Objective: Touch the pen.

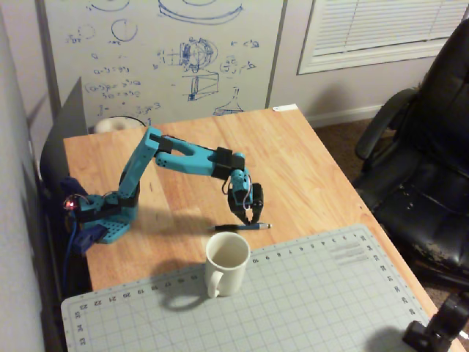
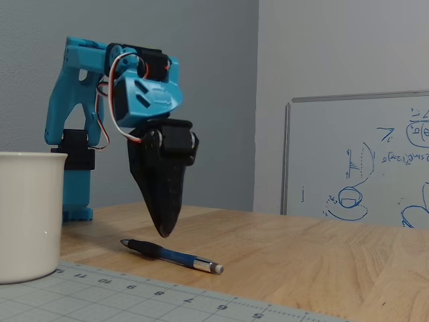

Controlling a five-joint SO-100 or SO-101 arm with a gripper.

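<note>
The pen (image 1: 242,227) is thin and dark blue with a silvery tip. It lies flat on the wooden table (image 1: 300,161), just beyond the far edge of the grey cutting mat (image 1: 315,293). In the low fixed view the pen (image 2: 171,255) slants from left to right, tip to the right. My gripper (image 1: 245,218) points straight down, its black fingers slightly apart at the tips. It hangs (image 2: 165,234) a short way above the pen's left half, with a clear gap between them and nothing held.
A white mug (image 1: 227,265) stands on the mat's far edge, close in front of the pen; it appears again (image 2: 27,221) at the left. The arm's base (image 1: 102,218) sits at the table's left. A black office chair (image 1: 425,169) is on the right, a whiteboard (image 1: 161,51) behind.
</note>
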